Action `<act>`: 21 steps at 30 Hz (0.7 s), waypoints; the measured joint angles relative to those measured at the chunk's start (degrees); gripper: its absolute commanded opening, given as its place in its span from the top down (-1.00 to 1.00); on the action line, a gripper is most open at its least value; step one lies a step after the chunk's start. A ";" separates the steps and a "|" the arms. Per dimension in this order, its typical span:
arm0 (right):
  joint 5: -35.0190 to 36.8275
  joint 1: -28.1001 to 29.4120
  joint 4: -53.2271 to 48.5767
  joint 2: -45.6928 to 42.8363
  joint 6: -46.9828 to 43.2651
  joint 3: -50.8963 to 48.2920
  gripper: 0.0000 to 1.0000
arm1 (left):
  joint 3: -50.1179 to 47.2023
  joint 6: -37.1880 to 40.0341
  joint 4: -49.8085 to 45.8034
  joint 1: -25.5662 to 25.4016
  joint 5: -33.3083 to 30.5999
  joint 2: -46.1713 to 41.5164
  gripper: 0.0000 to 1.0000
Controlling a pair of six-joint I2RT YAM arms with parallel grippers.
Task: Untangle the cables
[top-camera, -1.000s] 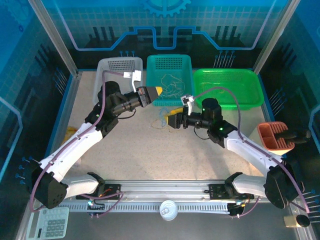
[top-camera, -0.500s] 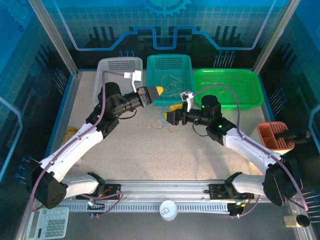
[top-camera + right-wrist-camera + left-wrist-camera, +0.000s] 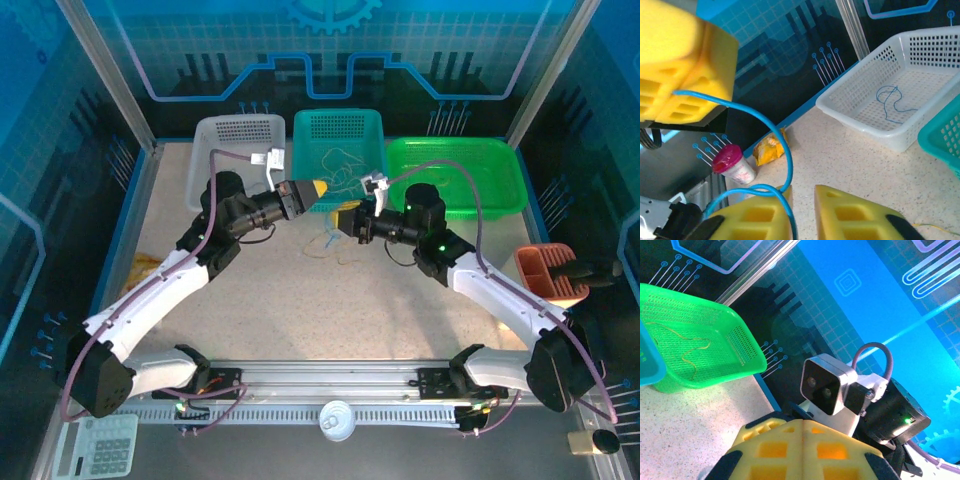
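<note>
One blue cable (image 3: 786, 155), white basket (image 3: 900, 145) beyond, jar (image 3: 734, 164)

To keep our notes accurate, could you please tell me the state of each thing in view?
left gripper: shut on blue cable.
right gripper: open, blue cable running past it.
white basket: holds one blue wire.
green basket: holds one yellowish wire.
teal basket: holds loose wires.

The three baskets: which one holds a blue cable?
The white basket, leftmost in the row: a thin blue cable lies in it. The teal basket and the green basket hold pale yellowish ones.
</note>
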 measured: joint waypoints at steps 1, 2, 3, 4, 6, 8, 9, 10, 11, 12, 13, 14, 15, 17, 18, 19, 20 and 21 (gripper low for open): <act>-0.02 -0.07 -0.02 0.00 0.00 -0.02 1.00 | 0.00 0.02 0.04 -0.02 0.00 -0.07 1.00; -0.02 -0.13 0.15 -0.07 -0.04 -0.24 1.00 | 0.00 0.02 0.02 -0.02 -0.02 -0.11 1.00; 0.09 -0.17 0.24 -0.31 -0.35 -0.79 1.00 | 0.00 0.04 0.00 -0.02 -0.15 -0.22 1.00; 0.20 -0.24 0.42 -0.57 -0.35 -1.46 1.00 | 0.02 0.07 -0.04 -0.02 -0.22 -0.33 1.00; 0.44 -0.35 0.50 -1.20 -0.35 -3.58 1.00 | 0.46 0.31 -0.46 0.00 -0.59 -0.52 1.00; 1.03 -0.37 0.50 -1.68 -0.35 -5.68 1.00 | 1.95 0.87 -1.64 0.17 -1.07 -0.57 1.00; 1.44 -0.37 0.48 -1.97 -0.37 -6.91 1.00 | 2.91 1.62 -1.99 0.33 -1.40 -0.61 1.00; 1.60 -0.37 0.44 -2.16 -0.37 -7.93 1.00 | 3.87 1.99 -2.49 0.61 -1.53 -0.70 1.00; 1.92 -0.37 0.39 -2.38 -0.37 -8.98 1.00 | 4.98 2.49 -2.95 1.05 -1.77 -0.92 1.00; 2.38 -0.37 0.42 -2.69 -0.37 -10.19 1.00 | 6.05 3.15 -3.39 1.73 -2.10 -1.20 1.00; 2.84 -0.39 0.42 -3.02 -0.37 -11.19 1.00 | 6.99 3.48 -3.67 2.49 -2.43 -1.53 1.00; 3.23 -0.44 0.31 -3.37 -0.35 -12.15 1.00 | 8.00 3.82 -3.87 3.48 -2.84 -1.95 1.00; 3.58 -0.55 0.17 -3.72 -0.35 -12.98 1.00 | 8.87 4.28 -4.00 4.61 -3.28 -2.38 1.00; 4.55 -0.96 0.09 -4.63 -0.33 -14.69 1.00 | 10.14 4.94 -4.39 6.93 -4.07 -3.13 1.00; 4.87 -1.31 0.11 -5.16 -0.31 -15.52 1.00 | 10.67 5.16 -4.70 8.35 -4.52 -3.41 1.00; 5.16 -1.68 0.09 -5.62 -0.26 -16.26 1.00 | 11.08 5.31 -4.85 9.64 -4.98 -3.61 1.00; 5.66 -2.14 0.11 -6.19 -0.11 -17.14 1.00 | 11.47 5.51 -5.09 11.06 -5.44 -3.72 1.00; 6.03 -2.60 0.11 -6.62 -0.02 -17.88 1.00 | 11.74 5.75 -5.31 12.26 -5.95 -3.74 1.00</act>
